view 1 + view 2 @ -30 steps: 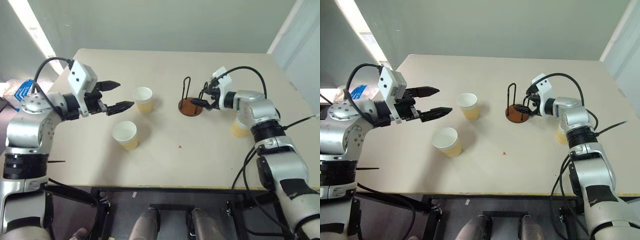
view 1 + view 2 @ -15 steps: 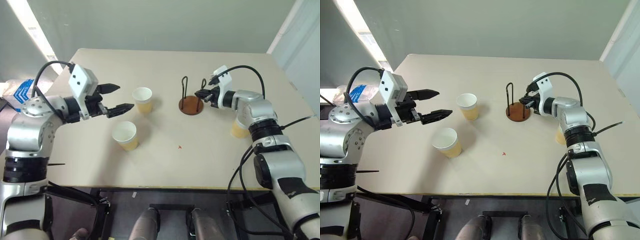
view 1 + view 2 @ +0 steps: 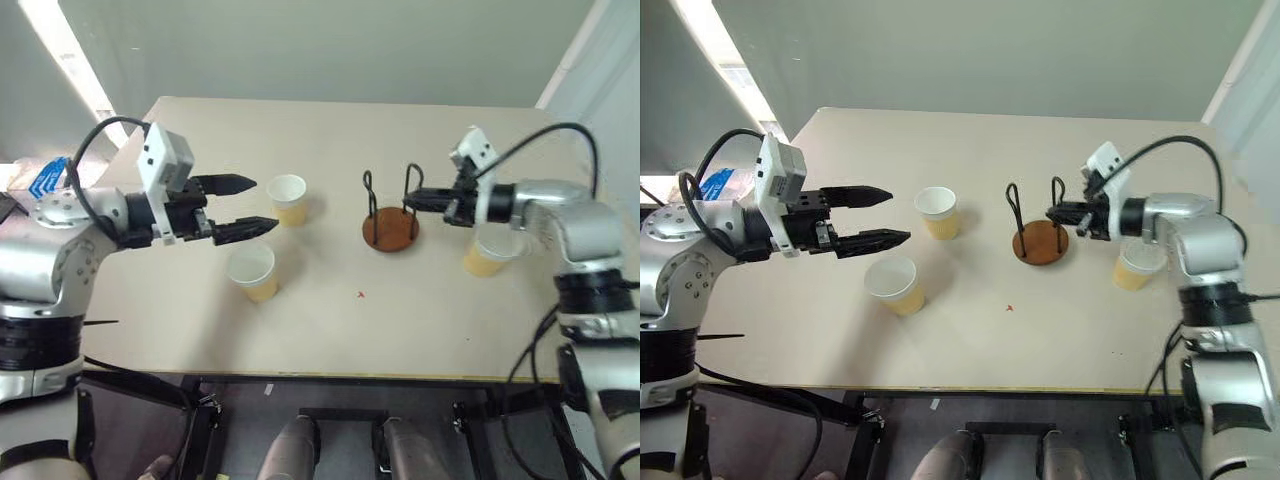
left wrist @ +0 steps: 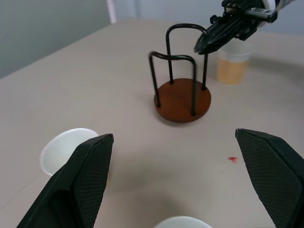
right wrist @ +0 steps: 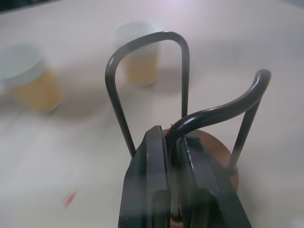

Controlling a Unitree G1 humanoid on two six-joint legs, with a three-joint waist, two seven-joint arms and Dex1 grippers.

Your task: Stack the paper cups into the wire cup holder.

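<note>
wire cup holder dragged nearer, upright, right gripper jaws pinching its loop, left gripper jaws spread

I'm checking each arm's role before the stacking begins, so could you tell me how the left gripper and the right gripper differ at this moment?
The left gripper is open wide and holds nothing; the right gripper is shut on a loop of the wire cup holder. The left gripper hangs above the table beside two paper cups, touching neither; the right gripper has the third cup under its wrist. Both have black fingers and point inward.
</note>
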